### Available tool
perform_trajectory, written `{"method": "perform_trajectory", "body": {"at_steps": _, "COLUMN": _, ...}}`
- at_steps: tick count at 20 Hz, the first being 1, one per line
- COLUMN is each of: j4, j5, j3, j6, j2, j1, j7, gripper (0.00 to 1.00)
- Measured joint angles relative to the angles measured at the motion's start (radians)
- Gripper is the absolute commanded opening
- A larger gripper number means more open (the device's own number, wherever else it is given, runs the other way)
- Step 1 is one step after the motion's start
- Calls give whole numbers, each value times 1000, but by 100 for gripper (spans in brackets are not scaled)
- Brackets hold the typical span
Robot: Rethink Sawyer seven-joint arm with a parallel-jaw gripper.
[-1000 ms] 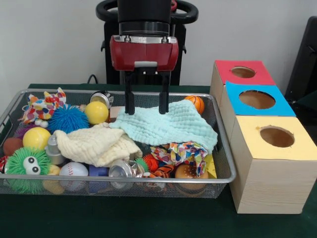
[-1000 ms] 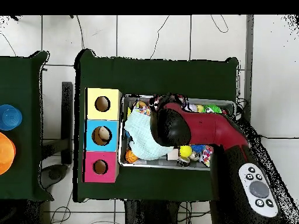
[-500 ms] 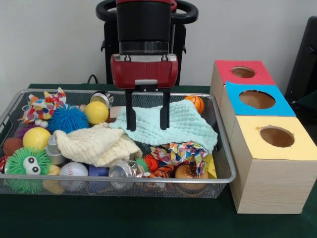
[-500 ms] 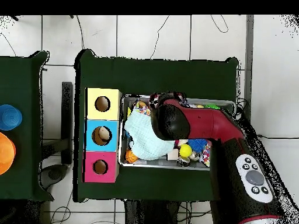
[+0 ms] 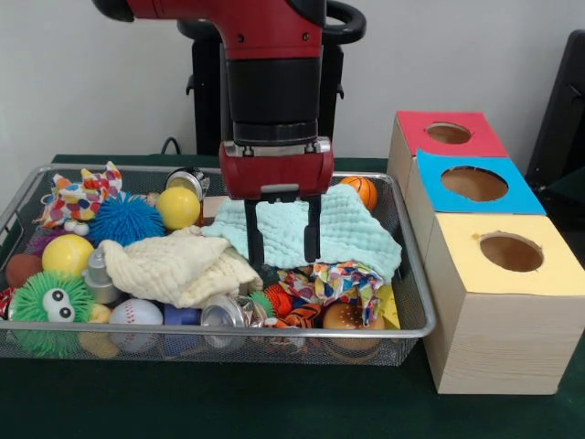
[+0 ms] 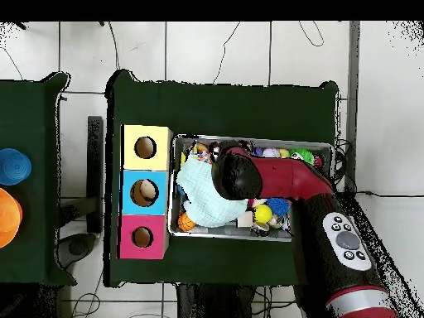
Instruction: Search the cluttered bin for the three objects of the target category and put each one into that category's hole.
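Front view shows the end effector [image 5: 283,242] lower and nearer the camera than half a second ago — its two black fingers [image 5: 255,240], spread apart and empty, now hang over the near edge of the light-blue cloth [image 5: 338,229] rather than its middle. The cloth itself lies as it did, draped across the right half of the wire bin [image 5: 416,293], with the cream cloth [image 5: 174,265] touching its left edge and the patterned cloth [image 5: 338,279] just in front. The small basketball [image 5: 361,189] sits at the bin's far right corner, the yellow ball [image 5: 177,207] near the far rail; neither has shifted. Beside the bin stand the red box [image 5: 448,137], blue box [image 5: 475,187] and yellow box [image 5: 512,265], each with a round hole on top. Overhead, the arm [image 6: 290,178] has swung further across the bin on the green bench [image 6: 224,103].
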Motion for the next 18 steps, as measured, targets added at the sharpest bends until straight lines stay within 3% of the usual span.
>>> {"method": "perform_trajectory", "body": {"at_steps": 7, "j4": 0, "j5": -12, "j3": -14, "j6": -16, "j2": 35, "j1": 0, "j7": 0, "gripper": 100}}
{"method": "perform_trajectory", "body": {"at_steps": 18, "j4": -1, "j5": -69, "j3": -48, "j6": -151, "j2": 88, "j1": 1, "j7": 0, "gripper": 100}}
